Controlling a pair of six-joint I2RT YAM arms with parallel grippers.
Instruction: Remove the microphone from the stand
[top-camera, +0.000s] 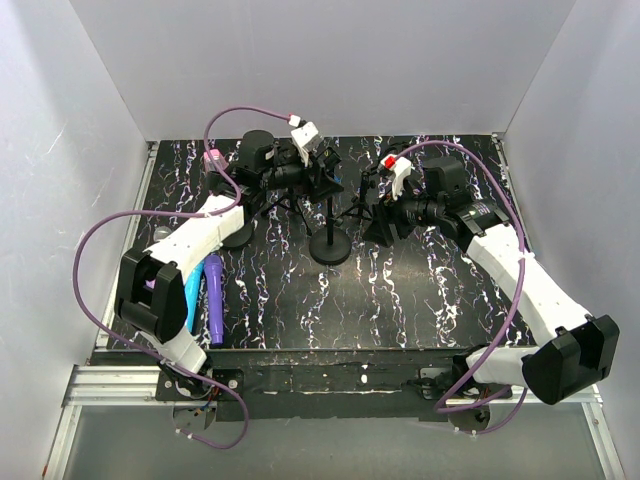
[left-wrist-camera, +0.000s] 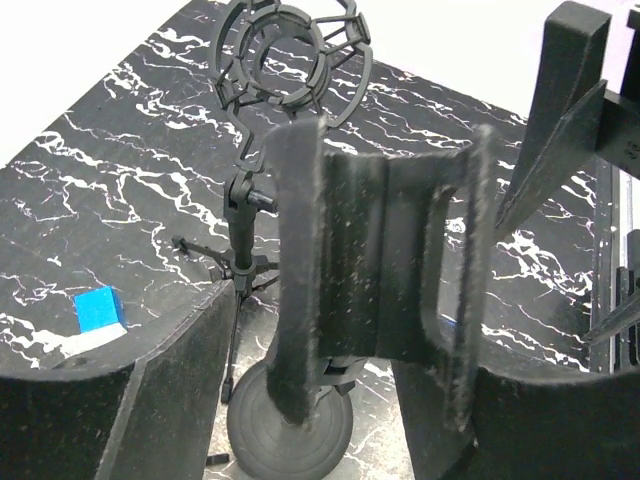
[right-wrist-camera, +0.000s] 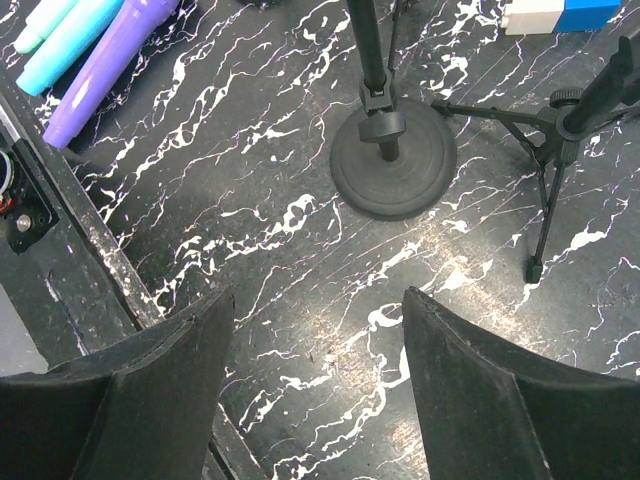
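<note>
The table (top-camera: 400, 300) carries most of the answer. Both arms reach over its far half: the left arm (top-camera: 200, 235) toward the round-based stand (top-camera: 330, 245) at centre, the right arm (top-camera: 520, 270) just to the right of it. A tripod (left-wrist-camera: 238, 270) with a ring mount (left-wrist-camera: 290, 60) stands behind, and that ring is bare.

No mic sits on any stand but the round-based one behind the left arm, which holds a pink mic. The other mics in view lie flat on the table near the left arm's base, a purple, a cyan and a pale green mic side by side, well apart from the centre stand. I judge that the removal itself is done.

The clip (left-wrist-camera: 380, 250) on top of the centre stand fills the left wrist view. It is close and blurred, so I can only say it looks empty, with nothing between its two walls.

The left gripper (left-wrist-camera: 315, 330) has its fingers apart on either side of that clip, holding no mic. The right gripper (right-wrist-camera: 318, 295) hangs above bare table near the stand's base, fingers spread wide around nothing.

What comes next is small: closing the left gripper on the clip.
</note>
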